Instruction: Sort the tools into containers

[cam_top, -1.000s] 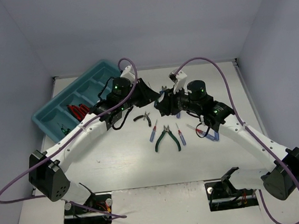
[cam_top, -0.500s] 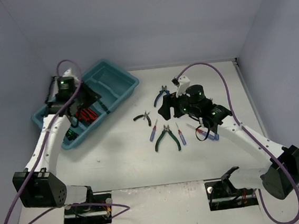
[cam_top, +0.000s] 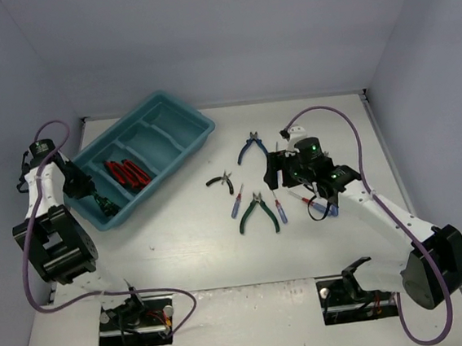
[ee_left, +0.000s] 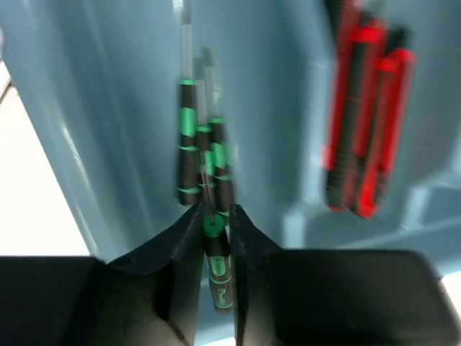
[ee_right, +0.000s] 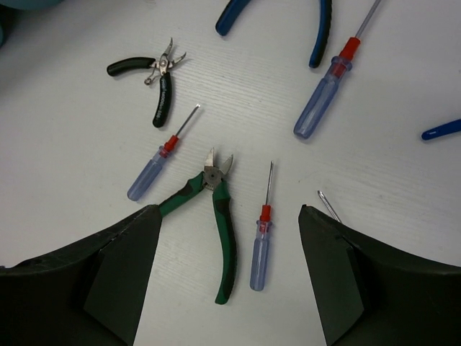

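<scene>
Watching remotely, I see the left claw (ee_left: 215,216) closed on a green screwdriver (ee_left: 217,270), over the compartment at the tray's (cam_top: 198,133) 8 o'clock end. More green screwdrivers (ee_left: 189,144) lie in that compartment. Red cutters (ee_left: 360,122) lie in the next one. The tray sits at 10 o'clock on the desk (cam_top: 182,259). My right claw (ee_right: 227,223) hangs open toward 3 o'clock. Under it, green pliers (ee_right: 225,263), blue screwdrivers (ee_right: 148,176), black pliers (ee_right: 160,90) and blue pliers (ee_right: 320,29) lie loose on the desk.
</scene>
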